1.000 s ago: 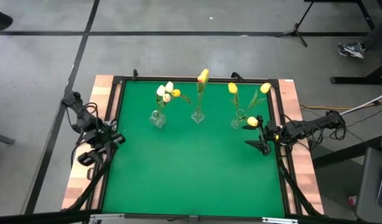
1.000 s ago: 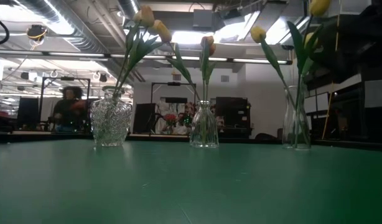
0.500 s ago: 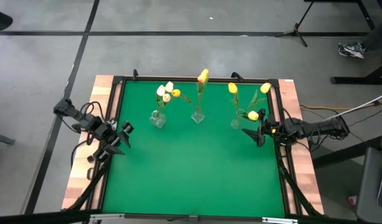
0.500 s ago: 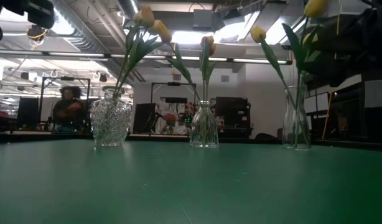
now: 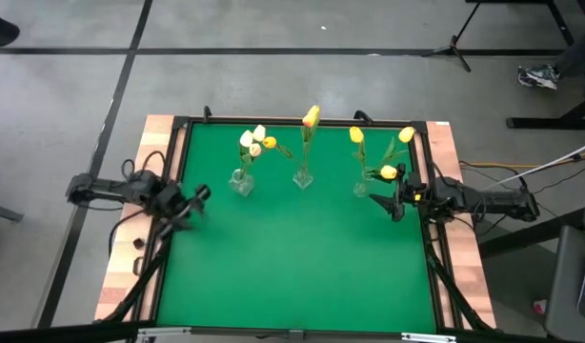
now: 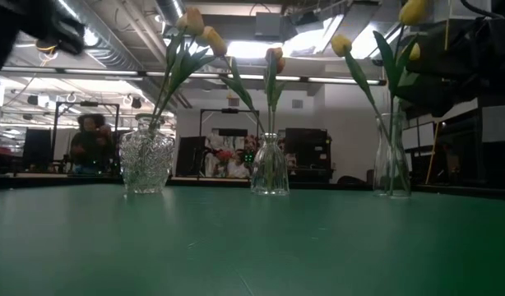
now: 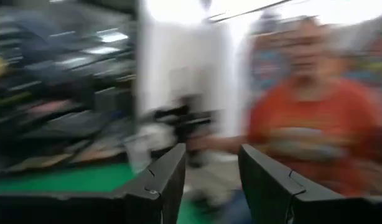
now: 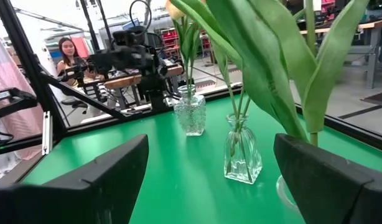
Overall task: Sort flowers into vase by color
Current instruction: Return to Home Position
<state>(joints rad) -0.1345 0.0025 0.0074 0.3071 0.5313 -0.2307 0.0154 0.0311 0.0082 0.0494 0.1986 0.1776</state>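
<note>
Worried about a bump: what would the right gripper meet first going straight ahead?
Probably the tulip leaves of the right vase, hanging close before the open right gripper; middle vase beyond. Depth unclear.

Glossy glass vases stand on a matt green table.

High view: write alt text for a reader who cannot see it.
Three glass vases of white and yellow tulips stand in a row near the far edge of a green table. The left hand is over the table's left edge, and the right hand is open beside the right vase.
</note>
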